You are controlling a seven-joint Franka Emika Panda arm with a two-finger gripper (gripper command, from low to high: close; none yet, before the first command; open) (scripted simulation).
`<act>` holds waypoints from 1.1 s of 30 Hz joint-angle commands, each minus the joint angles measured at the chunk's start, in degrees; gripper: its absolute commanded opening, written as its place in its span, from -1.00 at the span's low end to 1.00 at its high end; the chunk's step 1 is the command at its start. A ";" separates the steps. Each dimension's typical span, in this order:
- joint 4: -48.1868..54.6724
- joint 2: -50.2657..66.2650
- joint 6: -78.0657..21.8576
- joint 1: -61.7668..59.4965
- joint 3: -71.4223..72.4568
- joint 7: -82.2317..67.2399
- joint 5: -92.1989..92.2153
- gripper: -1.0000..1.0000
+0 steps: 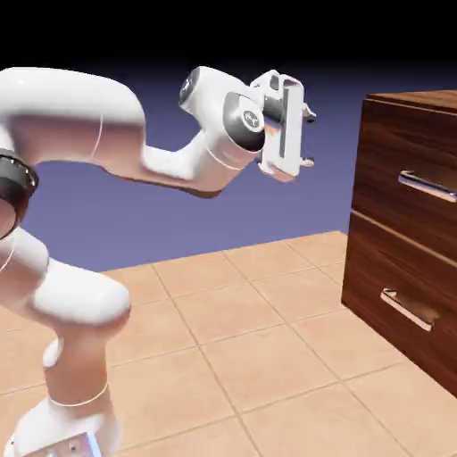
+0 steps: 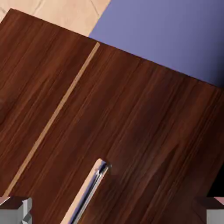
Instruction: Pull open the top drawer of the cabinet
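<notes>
Exterior view. The cabinet (image 1: pixel 406 223), a boxy dark walnut-grain unit, stands on the tan tiled floor (image 1: pixel 241 330) at the 3 o'clock side of the frame. Its top drawer (image 1: pixel 406 161) sits flush with the front, as does the lower drawer (image 1: pixel 402 294) beneath it; each carries a horizontal silver bar handle, the upper (image 1: pixel 427 186) and the lower (image 1: pixel 409 308). Nothing lies on the tiles between arm and cabinet; open air and the blue-violet backdrop (image 1: pixel 178 214) separate them.

The white arm (image 1: pixel 80 116) rises from the 7 o'clock corner, bends over at 9 o'clock and reaches toward 3 o'clock. The gripper (image 1: pixel 308 138) is held roughly level at about 1 o'clock from the centre, pointing at the cabinet, near the top drawer's height but well apart from it. Its two fingers stand spread, one above the other, with nothing between them.

Hand view. The frame is rolled: wood grain fills most of it, with a pale seam (image 2: pixel 57 113) running from 12 toward 7 o'clock between the drawer fronts. One end of a silver handle (image 2: pixel 94 183) shows at 6 o'clock. The grey fingertips (image 2: pixel 17 210) sit in the two bottom corners, far apart, touching nothing.
</notes>
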 commanded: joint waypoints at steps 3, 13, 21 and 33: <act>2.21 -0.98 -1.00 4.33 -3.93 -6.98 -7.48 0.00; 9.58 -4.23 -4.32 18.75 -17.04 -30.22 -32.40 0.00; 15.48 -6.84 -6.97 30.29 -27.53 -48.82 -52.33 0.00; 24.32 -10.75 -10.95 47.59 -43.26 -76.72 -82.23 0.00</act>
